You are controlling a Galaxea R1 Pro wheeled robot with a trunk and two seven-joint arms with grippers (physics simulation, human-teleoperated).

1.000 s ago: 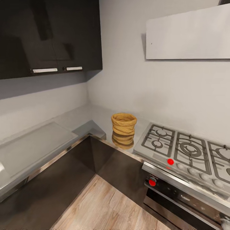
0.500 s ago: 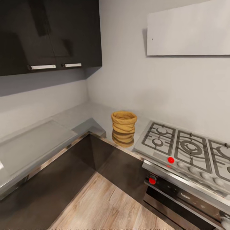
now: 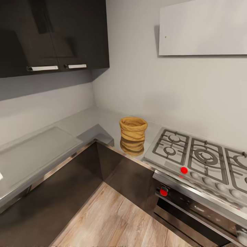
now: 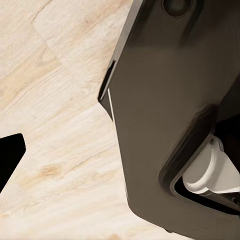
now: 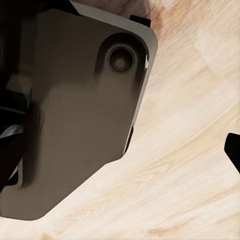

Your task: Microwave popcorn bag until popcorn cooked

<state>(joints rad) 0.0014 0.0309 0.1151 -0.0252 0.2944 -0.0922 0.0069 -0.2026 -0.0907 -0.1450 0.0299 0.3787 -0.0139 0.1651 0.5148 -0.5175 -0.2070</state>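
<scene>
From our head camera we look into a corner of the kitchen. The popcorn bag [image 3: 133,134] stands upright on the glossy grey countertop [image 3: 99,121], near its front edge, just beside the left end of the gas hob [image 3: 199,159]; its tan wrinkled sides mirror in the shiny surface below it. Its round mouth faces up, and we cannot see what lies inside.

The countertop bends around the corner and runs on along the left wall, where a flat rectangular panel [image 3: 34,152] is set into it. Dark base cabinets [image 3: 68,192] sit under the worktop, and a dark wall cabinet [image 3: 51,34] with 2 silver handles hangs above the left run. A flat white hood [image 3: 202,29] is fixed to the wall over the hob. The hob's front strip carries 1 red knob [image 3: 184,169] among pale ones, and a 2nd red knob [image 3: 163,192] sits on the dark oven [image 3: 199,212] below it.

Each wrist camera shows a dark part of our own body over the pale wood floor [image 4: 55,100]. Of both grippers we see at most a black tip at a frame edge, so we cannot tell whether the fingers are spread or pressed together
</scene>
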